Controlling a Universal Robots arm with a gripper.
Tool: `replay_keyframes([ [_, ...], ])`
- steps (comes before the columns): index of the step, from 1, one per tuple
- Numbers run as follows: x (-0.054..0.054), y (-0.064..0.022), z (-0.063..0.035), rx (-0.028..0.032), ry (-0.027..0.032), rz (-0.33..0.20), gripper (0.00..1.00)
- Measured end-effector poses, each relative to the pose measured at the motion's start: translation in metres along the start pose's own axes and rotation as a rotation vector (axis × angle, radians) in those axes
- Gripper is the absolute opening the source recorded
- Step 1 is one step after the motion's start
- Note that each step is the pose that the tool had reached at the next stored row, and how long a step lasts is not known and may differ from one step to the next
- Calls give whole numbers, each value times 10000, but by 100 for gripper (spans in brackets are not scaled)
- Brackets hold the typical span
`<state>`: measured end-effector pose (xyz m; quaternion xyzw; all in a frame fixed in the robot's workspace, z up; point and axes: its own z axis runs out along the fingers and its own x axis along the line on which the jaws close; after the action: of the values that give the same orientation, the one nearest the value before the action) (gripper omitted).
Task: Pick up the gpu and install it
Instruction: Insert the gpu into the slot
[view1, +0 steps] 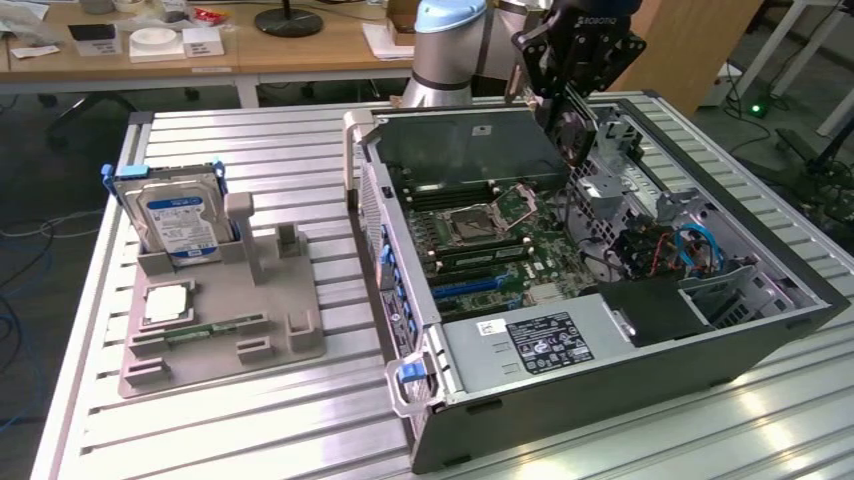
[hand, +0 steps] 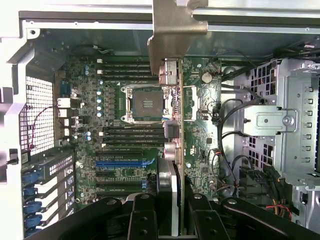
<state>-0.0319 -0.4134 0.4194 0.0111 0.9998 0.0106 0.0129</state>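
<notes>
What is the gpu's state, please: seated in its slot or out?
Out: the gripper holds the gpu above the open case, clear of the motherboard.

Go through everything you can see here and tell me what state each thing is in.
gpu: gripped edge-on, hanging over the motherboard, not slotted.
gripper: jaws shut on the gpu.
computer case: on its side, panel off.
CPU socket: bare, no cooler.
hard drive: upright in the grey holder.
memory stick: on its long edge in the holder.
</notes>
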Motion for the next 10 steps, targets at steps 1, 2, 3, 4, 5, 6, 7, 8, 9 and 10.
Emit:
replay_keyframes([
  [1,0,0,0,0,-1,-9,28],
  [2,0,0,0,0,0,-21,28],
  [3,0,0,0,-1,0,-38,28],
  [4,0,0,0,-2,1,-70,28],
  [5,0,0,0,-3,2,-116,28],
  [6,0,0,0,-4,3,-171,28],
  [7,0,0,0,-6,4,-238,28],
  [8,0,0,0,-7,6,-309,28],
  [9,0,-2,0,-9,8,-378,28],
  [10,0,-2,0,-11,9,-447,28],
])
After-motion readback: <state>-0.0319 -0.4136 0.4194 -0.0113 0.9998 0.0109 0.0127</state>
